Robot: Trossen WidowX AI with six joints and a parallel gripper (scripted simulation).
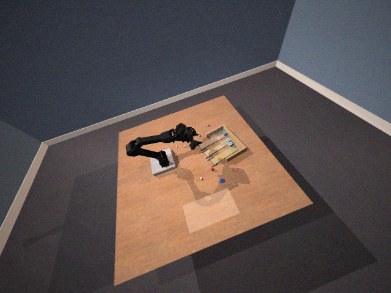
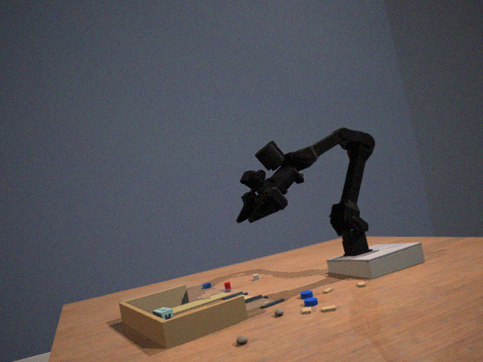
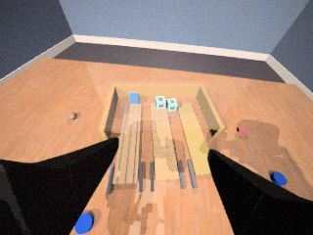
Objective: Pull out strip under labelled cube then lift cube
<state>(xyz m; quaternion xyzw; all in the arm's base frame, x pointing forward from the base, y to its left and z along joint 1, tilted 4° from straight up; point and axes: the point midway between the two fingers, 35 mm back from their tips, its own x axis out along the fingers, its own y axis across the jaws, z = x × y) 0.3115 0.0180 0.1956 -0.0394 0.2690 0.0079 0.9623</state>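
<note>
Big risk first: tray [image 3: 110, 110] holds several strips side by side w/ two pale cubes [image 3: 160, 102] near-touching at the far wall, so grabbing the wrong handle is easy. Labelled cube [image 2: 163, 312] shows an M in the exterior view; from the wrist view I can't tell which cube that is. Gripper [image 2: 252, 208] hangs high above the strip ends [image 3: 147, 175], fingers wide, holding nothing.

Wood-grain table [image 1: 151, 220] with a slight sheen, matt tan tray [image 2: 202, 319], matt black pincer [image 2: 253, 212].
</note>
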